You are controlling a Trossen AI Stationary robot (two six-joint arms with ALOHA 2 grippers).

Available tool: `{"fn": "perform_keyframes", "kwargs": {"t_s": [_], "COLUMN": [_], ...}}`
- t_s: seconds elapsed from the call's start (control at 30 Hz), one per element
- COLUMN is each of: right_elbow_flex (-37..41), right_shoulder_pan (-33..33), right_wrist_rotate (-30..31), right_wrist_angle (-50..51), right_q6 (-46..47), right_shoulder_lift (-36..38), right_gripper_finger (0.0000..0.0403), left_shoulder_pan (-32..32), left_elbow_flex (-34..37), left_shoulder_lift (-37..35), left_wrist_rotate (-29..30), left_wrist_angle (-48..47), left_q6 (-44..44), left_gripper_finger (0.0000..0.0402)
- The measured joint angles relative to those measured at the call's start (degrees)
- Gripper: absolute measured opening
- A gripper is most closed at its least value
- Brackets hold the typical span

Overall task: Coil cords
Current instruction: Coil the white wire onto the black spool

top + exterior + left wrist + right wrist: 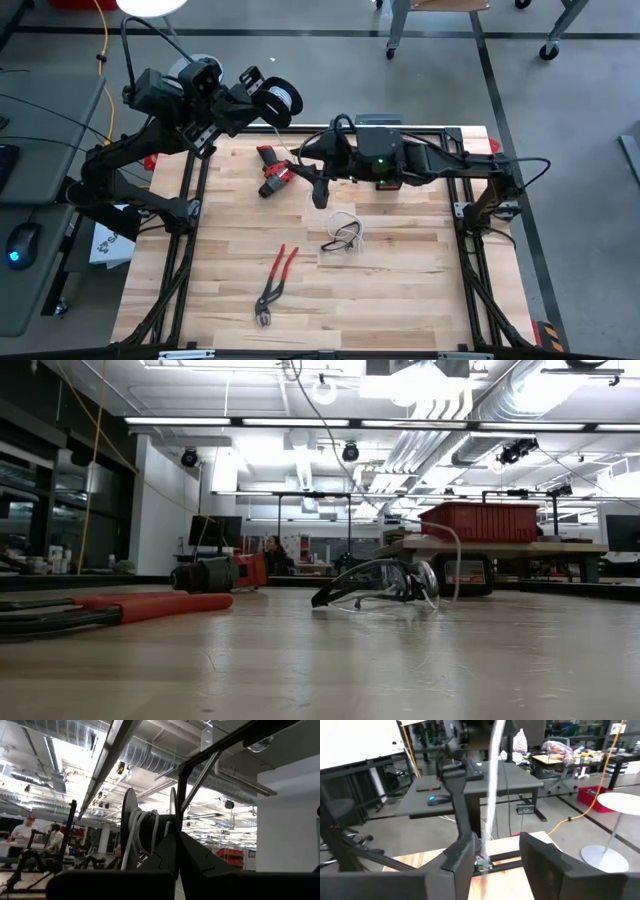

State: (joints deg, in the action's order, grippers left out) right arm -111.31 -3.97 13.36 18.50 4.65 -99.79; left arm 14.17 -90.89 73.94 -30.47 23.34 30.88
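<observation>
**Spool held aloft, cord between the arms**

Left gripper [262,98], raised beyond the table's [400,310] far-left corner, is clamped on the black spool [277,97]. White cord [491,795] passes between the parted fingers of the right gripper [306,163], extended over the table's far middle.

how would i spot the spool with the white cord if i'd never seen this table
Look at the table's far left corner, where the left gripper holds a small black spool in the air. Its white cord windings set it apart from the red tools lying on the wood.
</observation>
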Motion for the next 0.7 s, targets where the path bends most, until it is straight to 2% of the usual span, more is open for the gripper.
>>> {"fn": "perform_keyframes", "kwargs": {"t_s": [0.4,0.53,0.7], "right_elbow_flex": [0.0,0.0,0.0], "right_shoulder_pan": [-1.7,-2.9,-4.6], "right_wrist_rotate": [-0.1,-0.1,-0.4], "right_wrist_angle": [0.1,0.1,2.3], "right_q6": [-1.8,-3.2,-3.2], "right_shoulder_lift": [0.1,0.1,1.5], "right_gripper_finger": [0.0054,0.0011,0.0003], "left_shoulder_pan": [0.0,0.0,0.5], "left_elbow_flex": [0.0,0.0,-0.1], "left_shoulder_lift": [0.0,0.0,-0.5], "left_wrist_rotate": [0.0,0.0,0.0], "left_wrist_angle": [0.0,0.0,-2.4], "left_q6": [0.0,-0.5,2.5], "left_gripper_finger": [0.0,0.0,0.0]}}
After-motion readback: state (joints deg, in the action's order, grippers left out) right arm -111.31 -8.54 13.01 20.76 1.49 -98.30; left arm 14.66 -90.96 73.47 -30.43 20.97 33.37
